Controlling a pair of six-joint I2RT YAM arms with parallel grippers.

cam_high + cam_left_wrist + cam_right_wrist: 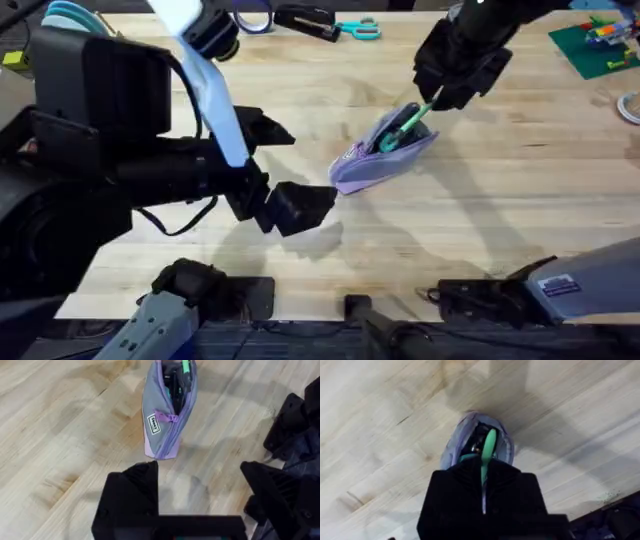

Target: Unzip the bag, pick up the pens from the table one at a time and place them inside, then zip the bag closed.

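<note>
- The bag (pixel 382 155) lay unzipped near the middle of the desk (pixel 500 210).
- The right gripper (pixel 425 104) was clamped on a green pen (pixel 409 121), its tip inside the bag's mouth.
- The left gripper (pixel 300 172) hung with its fingers apart, just beside the bag's near end.

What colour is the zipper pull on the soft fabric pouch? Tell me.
Purple, like the zipper tape, on the grey-and-lavender fabric pouch; the zipper pull shows best in the left wrist view.
</note>
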